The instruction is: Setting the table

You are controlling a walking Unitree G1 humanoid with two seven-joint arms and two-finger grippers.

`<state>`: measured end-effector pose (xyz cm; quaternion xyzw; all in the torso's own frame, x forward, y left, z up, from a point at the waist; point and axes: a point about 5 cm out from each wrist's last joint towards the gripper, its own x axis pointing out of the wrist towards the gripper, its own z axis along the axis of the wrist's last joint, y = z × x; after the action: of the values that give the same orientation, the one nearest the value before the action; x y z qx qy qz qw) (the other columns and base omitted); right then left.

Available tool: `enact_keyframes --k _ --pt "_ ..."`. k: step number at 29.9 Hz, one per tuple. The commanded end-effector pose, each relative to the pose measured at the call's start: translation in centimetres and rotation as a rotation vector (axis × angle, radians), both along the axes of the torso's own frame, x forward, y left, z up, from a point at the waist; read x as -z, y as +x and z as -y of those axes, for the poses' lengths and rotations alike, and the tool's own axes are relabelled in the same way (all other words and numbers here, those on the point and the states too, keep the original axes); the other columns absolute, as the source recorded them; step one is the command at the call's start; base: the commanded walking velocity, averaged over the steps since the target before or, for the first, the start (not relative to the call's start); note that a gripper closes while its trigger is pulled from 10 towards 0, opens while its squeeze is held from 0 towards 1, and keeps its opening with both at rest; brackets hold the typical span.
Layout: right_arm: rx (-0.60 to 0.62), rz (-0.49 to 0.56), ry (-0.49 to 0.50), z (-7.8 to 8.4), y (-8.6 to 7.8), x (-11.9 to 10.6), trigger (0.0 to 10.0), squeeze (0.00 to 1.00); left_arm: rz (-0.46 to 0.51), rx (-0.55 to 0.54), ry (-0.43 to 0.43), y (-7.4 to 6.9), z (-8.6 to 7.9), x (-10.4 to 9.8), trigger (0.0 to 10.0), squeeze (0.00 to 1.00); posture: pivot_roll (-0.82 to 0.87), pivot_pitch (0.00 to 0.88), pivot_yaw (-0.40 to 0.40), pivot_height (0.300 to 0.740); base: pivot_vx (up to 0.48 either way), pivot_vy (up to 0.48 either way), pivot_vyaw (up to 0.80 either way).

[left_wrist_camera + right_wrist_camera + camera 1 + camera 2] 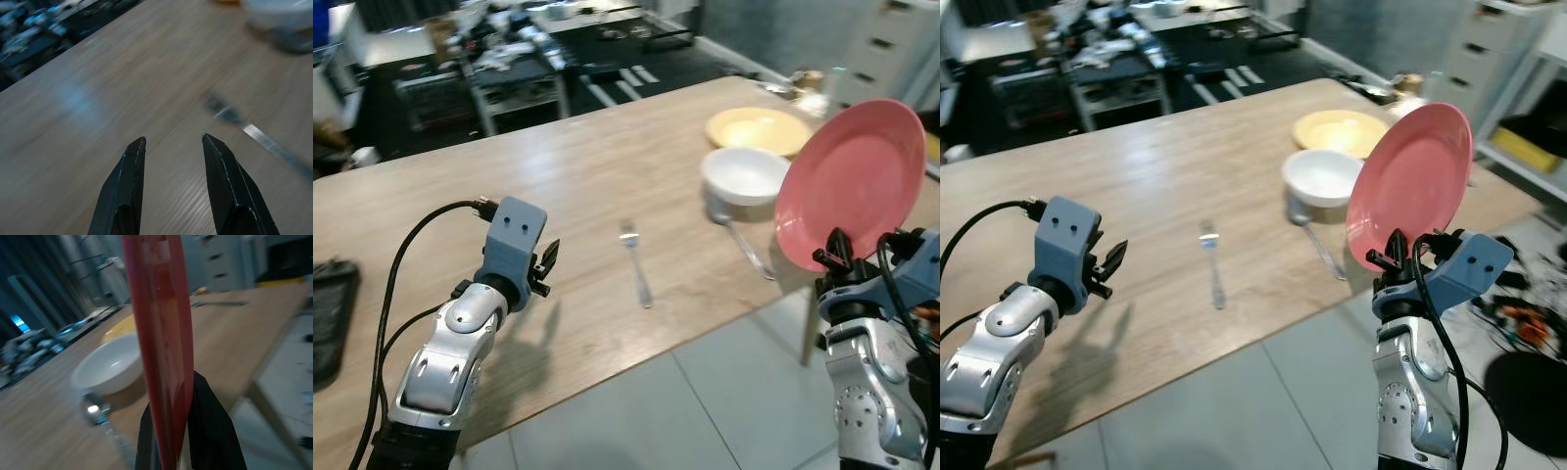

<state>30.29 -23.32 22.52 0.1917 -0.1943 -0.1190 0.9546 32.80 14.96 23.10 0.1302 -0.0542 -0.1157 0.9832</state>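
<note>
My right gripper (833, 253) is shut on the lower rim of a pink plate (852, 184), which it holds upright off the table's right front corner. In the right wrist view the plate (159, 333) stands edge-on between the black fingers (210, 421). A white bowl (745, 175) sits on the wooden table (568, 186), a spoon (744, 243) in front of it and a yellow plate (759, 129) behind. A fork (636, 264) lies mid-table. My left gripper (548, 264) hovers open above the table, left of the fork (259, 137).
A dark flat object (331, 304) lies at the table's left edge. Beyond the table stand dark cluttered shelves and carts (509, 69). White drawers (891, 49) stand at the far right. Grey tiled floor (705, 401) lies in front of the table.
</note>
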Motion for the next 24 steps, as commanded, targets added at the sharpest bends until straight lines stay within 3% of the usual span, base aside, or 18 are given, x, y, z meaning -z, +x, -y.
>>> enact_keyframes --k 1,4,24 --pt "0.011 0.001 -0.001 0.1 -0.2 0.3 10.0 0.0 -0.021 -0.001 0.007 0.1 -0.2 0.6 10.0 0.0 0.07 0.114 0.125 0.74 0.0 0.0 -0.78" --pt "0.016 0.0 0.005 0.1 -0.1 0.4 10.0 0.0 -0.04 -0.018 0.07 0.4 -0.3 1.3 10.0 0.0 0.06 0.113 0.128 0.74 0.0 0.0 -0.79" --pt "-0.002 -0.002 0.008 -0.1 0.2 0.4 10.0 0.0 -0.037 0.007 0.095 0.7 0.1 1.5 10.0 0.0 0.06 0.116 0.129 0.74 0.0 0.0 -0.78"
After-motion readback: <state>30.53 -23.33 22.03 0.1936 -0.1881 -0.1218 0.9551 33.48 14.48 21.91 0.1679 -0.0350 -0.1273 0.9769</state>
